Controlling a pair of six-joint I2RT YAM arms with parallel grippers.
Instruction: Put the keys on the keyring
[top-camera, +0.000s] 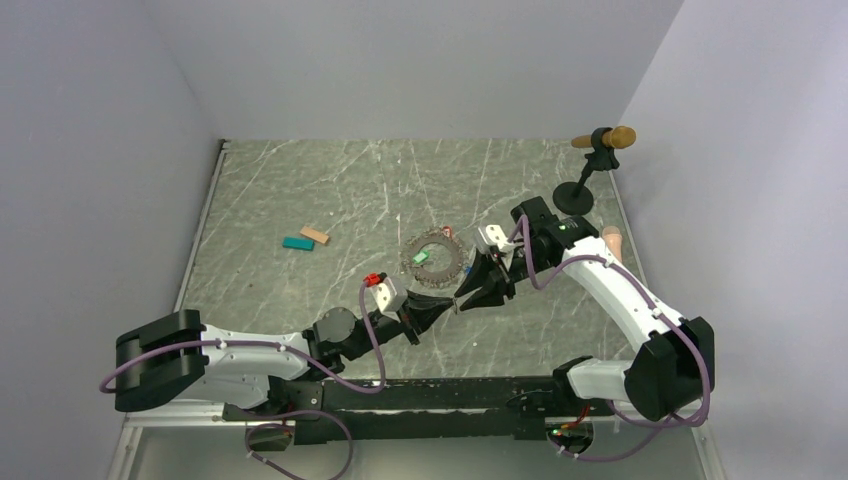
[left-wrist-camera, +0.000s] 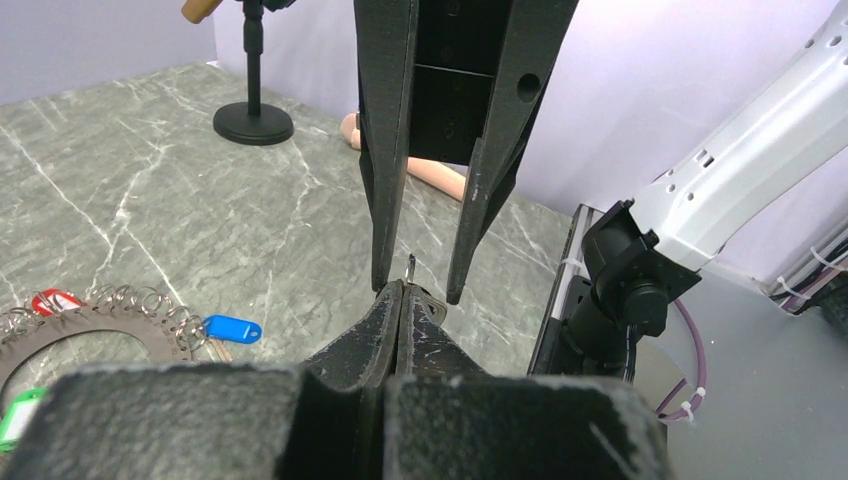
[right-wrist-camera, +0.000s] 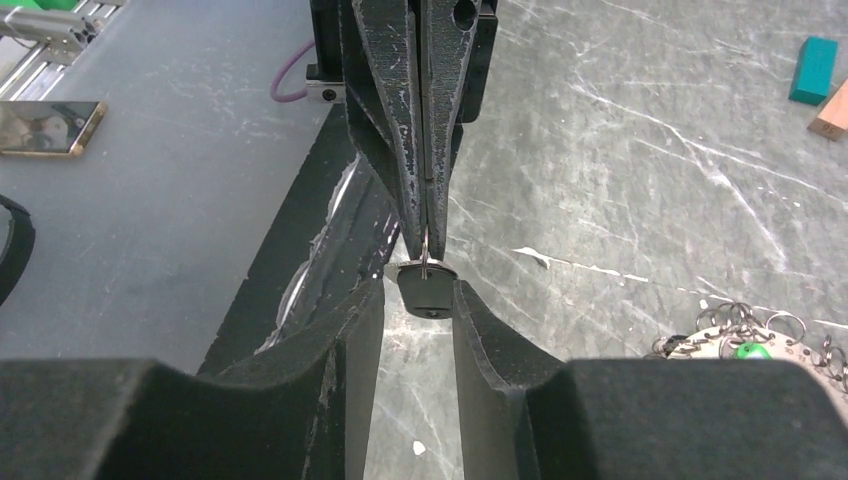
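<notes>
Near keyring (top-camera: 432, 262), black key (right-wrist-camera: 427, 288) (in left pincer (right-wrist-camera: 426, 240))

Soft, even light fills the top view with no hard source showing. The table (top-camera: 300, 190) reads bright mid-grey, and the arms drop only faint, fuzzy shadows beneath them toward six o'clock. In the left wrist view, the left gripper's fingers (left-wrist-camera: 340, 420) smear into grainy blur along six o'clock, and the right arm's white link (left-wrist-camera: 740, 150) at three o'clock nearly blows out. In the right wrist view, the right gripper's fingers (right-wrist-camera: 200, 420) blur at six, the black-headed key (right-wrist-camera: 427, 290) is crisp at centre, and there's a pale sheen on the stone at one o'clock.
</notes>
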